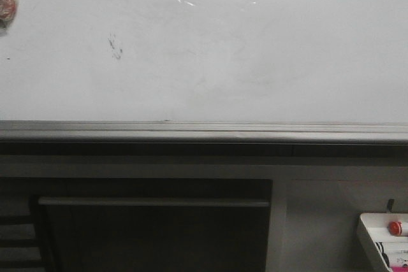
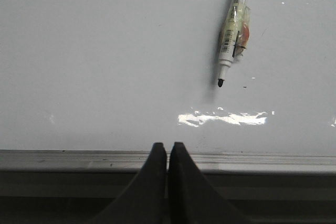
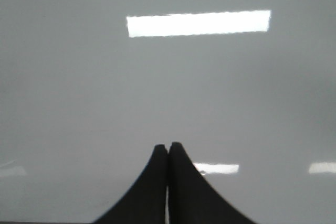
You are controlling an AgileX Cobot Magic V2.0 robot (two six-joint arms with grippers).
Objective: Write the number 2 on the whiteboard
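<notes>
The whiteboard fills the upper front view, glossy white with faint erased smears, a small dark smudge and a grey bottom rail. No number 2 shows on it. In the left wrist view an uncapped white marker lies against the board, black tip down, with clear tape around its barrel. My left gripper is shut and empty, its tips level with the rail, apart from the marker. My right gripper is shut and empty, facing the bare board. Neither gripper shows in the front view.
A small white tray with a red cap sits at the lower right, below the rail. A dark cabinet front with a grey bar is under the board. A reddish object hangs at the board's top left edge.
</notes>
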